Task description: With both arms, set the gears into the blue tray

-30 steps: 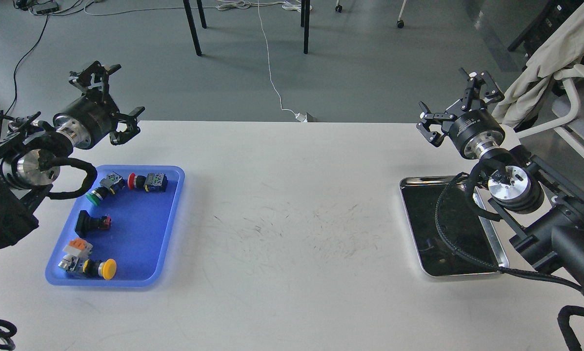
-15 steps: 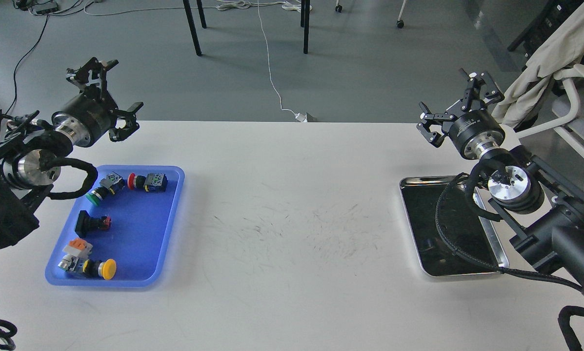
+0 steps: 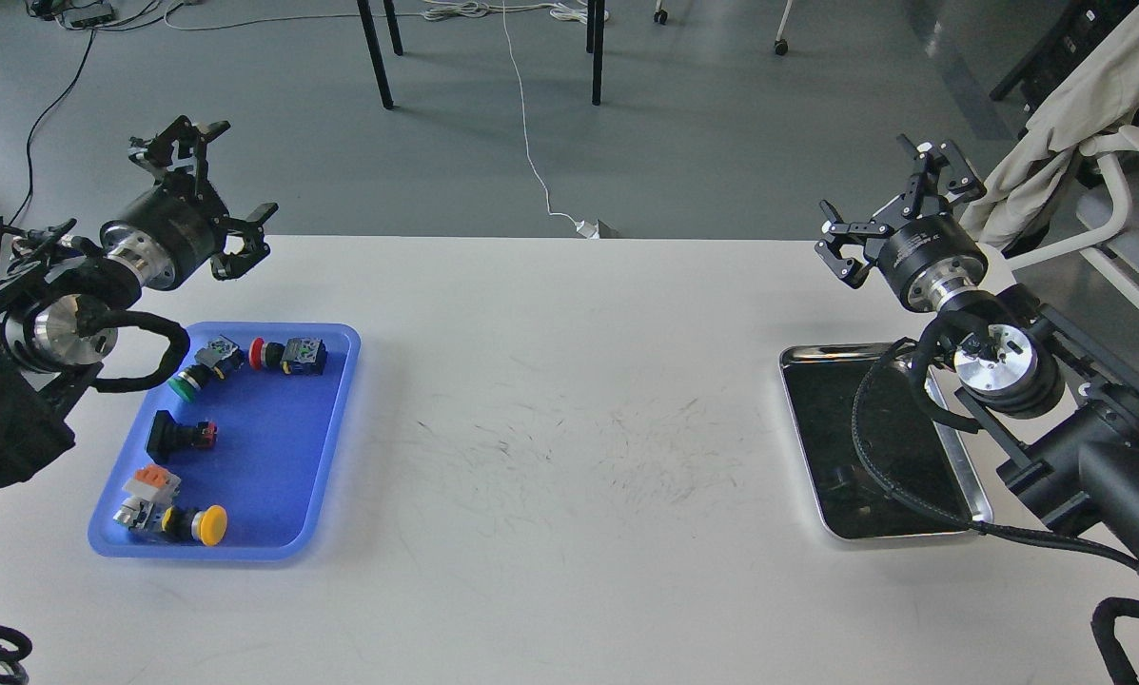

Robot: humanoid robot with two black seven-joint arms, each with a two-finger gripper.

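The blue tray (image 3: 274, 457) lies on the left of the white table and holds several colour-capped push-button switches (image 3: 288, 354). My left gripper (image 3: 209, 193) hovers above the table's far edge, just behind the tray, open with nothing between its fingers. My right gripper (image 3: 891, 207) hangs open and empty over the far right of the table, behind the silver tray (image 3: 802, 355). No gears can be made out for certain. A small dark shape (image 3: 843, 479) sits on the silver tray's dark reflecting floor; I cannot tell whether it is a gear.
My right arm's cable and joints (image 3: 992, 366) cover the silver tray's right side. A chair with beige cloth (image 3: 1054, 143) stands beyond the table at far right. Table legs and cables are on the floor behind.
My left gripper has stayed practically still. The right gripper has shifted only a few pixels. Both stay open.
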